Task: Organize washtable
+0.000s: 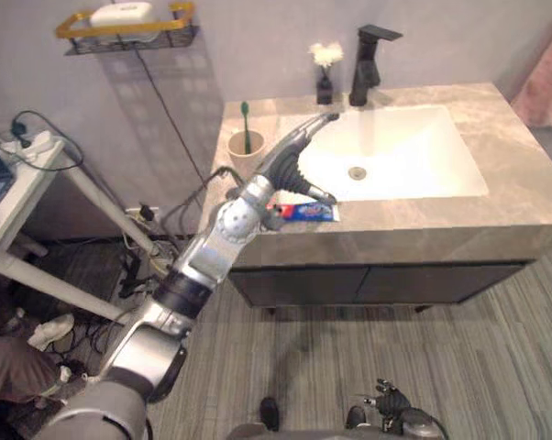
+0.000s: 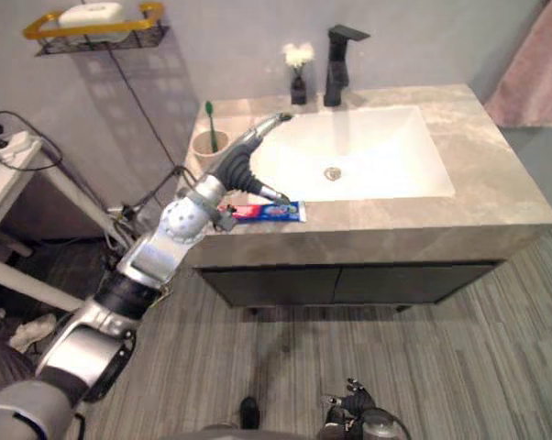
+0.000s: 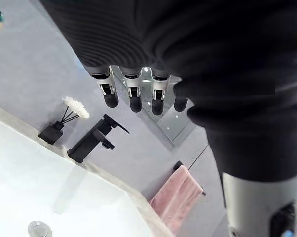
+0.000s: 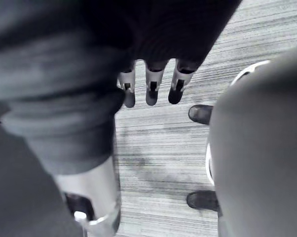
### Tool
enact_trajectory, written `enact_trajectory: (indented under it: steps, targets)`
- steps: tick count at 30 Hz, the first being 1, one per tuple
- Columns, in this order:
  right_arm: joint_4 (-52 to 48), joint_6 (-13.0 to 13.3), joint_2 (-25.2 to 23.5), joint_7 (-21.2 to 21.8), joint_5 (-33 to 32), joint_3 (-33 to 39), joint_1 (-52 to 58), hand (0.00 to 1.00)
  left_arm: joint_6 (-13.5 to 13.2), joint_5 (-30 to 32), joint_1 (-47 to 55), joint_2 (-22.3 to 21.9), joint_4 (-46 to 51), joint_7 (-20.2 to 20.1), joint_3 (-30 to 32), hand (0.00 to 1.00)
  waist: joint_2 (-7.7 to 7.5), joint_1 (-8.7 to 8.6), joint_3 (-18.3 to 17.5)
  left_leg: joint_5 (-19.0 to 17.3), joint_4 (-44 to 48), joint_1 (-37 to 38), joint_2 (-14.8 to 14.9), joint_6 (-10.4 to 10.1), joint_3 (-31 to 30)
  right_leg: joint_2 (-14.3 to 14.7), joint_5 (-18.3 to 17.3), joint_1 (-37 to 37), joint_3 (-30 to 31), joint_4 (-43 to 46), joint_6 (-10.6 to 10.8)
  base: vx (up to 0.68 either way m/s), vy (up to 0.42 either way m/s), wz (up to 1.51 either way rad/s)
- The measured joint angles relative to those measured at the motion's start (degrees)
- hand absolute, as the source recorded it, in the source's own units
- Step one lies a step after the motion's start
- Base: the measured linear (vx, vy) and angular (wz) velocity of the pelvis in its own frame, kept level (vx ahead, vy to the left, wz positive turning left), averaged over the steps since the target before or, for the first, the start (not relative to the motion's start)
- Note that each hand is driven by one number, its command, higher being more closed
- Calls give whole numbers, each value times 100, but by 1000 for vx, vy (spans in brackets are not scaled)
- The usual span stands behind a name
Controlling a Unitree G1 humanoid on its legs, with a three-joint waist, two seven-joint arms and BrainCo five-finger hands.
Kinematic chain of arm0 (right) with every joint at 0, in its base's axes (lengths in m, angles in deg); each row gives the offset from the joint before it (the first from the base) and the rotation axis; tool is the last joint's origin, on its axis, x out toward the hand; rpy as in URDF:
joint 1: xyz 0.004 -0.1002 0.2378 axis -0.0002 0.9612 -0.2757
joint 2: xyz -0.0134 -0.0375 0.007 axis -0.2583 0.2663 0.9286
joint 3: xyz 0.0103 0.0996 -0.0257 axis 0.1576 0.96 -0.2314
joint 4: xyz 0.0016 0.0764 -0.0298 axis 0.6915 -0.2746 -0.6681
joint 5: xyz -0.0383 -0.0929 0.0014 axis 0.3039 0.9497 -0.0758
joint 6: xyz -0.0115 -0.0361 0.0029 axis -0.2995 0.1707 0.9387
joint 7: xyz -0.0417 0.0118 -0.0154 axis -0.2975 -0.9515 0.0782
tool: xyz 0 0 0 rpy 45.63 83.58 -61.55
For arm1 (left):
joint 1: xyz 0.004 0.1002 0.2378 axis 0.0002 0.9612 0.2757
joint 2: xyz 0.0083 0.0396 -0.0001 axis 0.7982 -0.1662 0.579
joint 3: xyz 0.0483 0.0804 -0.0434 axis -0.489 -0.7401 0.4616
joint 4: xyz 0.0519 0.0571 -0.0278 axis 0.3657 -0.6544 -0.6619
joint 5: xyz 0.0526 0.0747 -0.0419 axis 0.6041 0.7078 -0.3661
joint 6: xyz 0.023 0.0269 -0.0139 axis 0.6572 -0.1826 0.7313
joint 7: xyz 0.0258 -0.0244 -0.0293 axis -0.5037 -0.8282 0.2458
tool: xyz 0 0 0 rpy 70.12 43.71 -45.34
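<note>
A red and blue toothpaste tube point(image 1: 305, 212) lies flat on the marble counter point(image 1: 524, 183) by its front edge, in front of the left part of the white sink basin point(image 1: 404, 147). My left hand point(image 1: 294, 158) hovers just above and behind the tube, open. Its fingers point(image 3: 133, 96) are straight and point over the basin, and its thumb reaches down near the tube without holding it. A beige cup point(image 1: 245, 148) with a green toothbrush point(image 1: 245, 115) stands at the counter's left side. My right hand point(image 4: 151, 89) hangs open and empty over the floor.
A black faucet point(image 1: 368, 60) and a small black reed diffuser point(image 1: 325, 81) stand behind the basin. A yellow wall shelf point(image 1: 125, 27) holds a white soap bar. A white side table point(image 1: 24, 192) stands at the left. A pink towel point(image 1: 544, 78) hangs at the right.
</note>
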Motion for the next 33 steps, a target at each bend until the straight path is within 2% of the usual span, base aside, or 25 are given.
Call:
enact_trajectory:
  steps: [5, 11, 15, 21, 33]
  targets:
    - [-214, 41, -6, -6, -14, 9, -17, 0, 9, 135, -390, 2, -492, 56, -1, 0, 66, -178, 148, 0, -10, -69, -14, 1, 25, -16, 60, -123, 93, -10, 13, -32, 21, -12]
    - [-222, 25, 2, -66, -31, 228, -16, 0, 127, 175, -409, 156, -930, 97, -102, 0, 125, -173, 184, 1, -13, -57, -25, 0, 12, -22, 82, -87, 49, -53, -10, -8, 4, 1]
    - [-232, 23, 20, -112, -57, 232, -16, 0, 137, 202, -331, 345, -946, -125, -176, 0, 160, -174, 207, 0, -48, 43, -28, 0, 13, -21, 92, 29, 19, -122, -14, -1, 1, 2]
    - [-271, 25, 60, -108, -70, 218, -16, 0, 180, 418, -144, 433, -1123, -234, -176, 0, 208, -204, 234, -2, -120, 186, -22, -3, 42, -3, 95, 150, 16, -215, -17, 0, 0, 0]
    - [-247, 24, 170, -115, -71, 168, -15, 0, 202, 419, 497, 452, -1245, -246, -178, 0, 203, -265, 249, -8, -195, 278, -2, -10, 98, 32, 94, 246, 21, -283, -69, 4, 1, -1]
